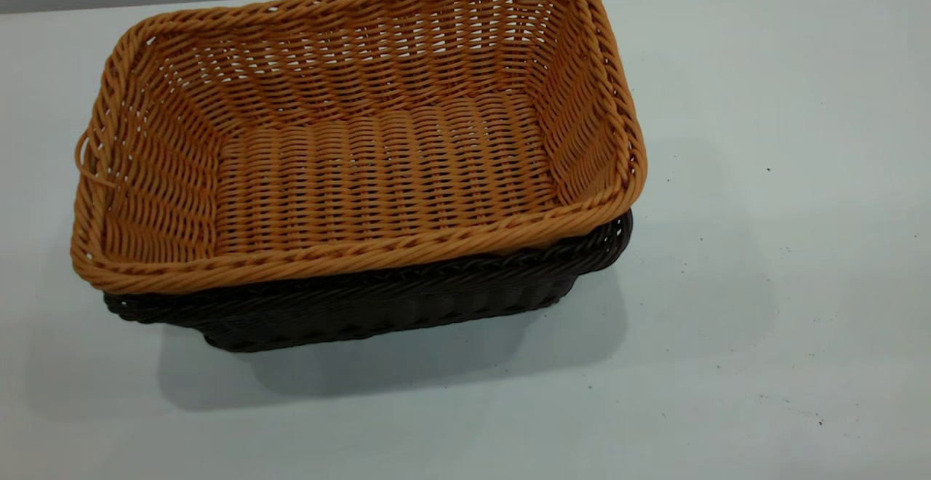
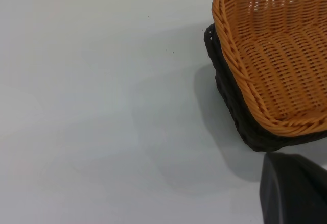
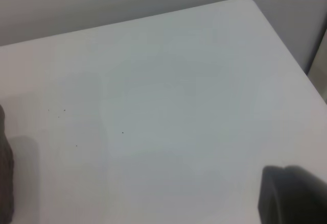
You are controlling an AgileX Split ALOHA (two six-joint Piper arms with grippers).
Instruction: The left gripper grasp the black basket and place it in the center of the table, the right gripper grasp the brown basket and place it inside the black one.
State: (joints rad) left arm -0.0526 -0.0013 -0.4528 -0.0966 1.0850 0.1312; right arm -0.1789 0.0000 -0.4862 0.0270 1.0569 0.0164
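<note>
The brown basket [image 1: 378, 167] sits nested inside the black basket [image 1: 378, 313] on the table [image 1: 764, 247], a little left of the middle of the exterior view. Only the black basket's rim and near wall show beneath the brown rim. A small loose loop hangs at the brown basket's left short end. Neither arm appears in the exterior view. In the left wrist view, the brown basket [image 2: 281, 60] and black basket [image 2: 230, 101] lie ahead, with a black part of my left gripper [image 2: 294, 191] just short of their corner and not touching. A black part of my right gripper [image 3: 294, 196] hangs over bare table.
The table [image 3: 168, 106] has a rounded corner and edges in the right wrist view. A dark blurred shape [image 3: 5, 183] sits at that view's edge. Small dark specks dot the surface right of the baskets. A grey wall runs behind the table.
</note>
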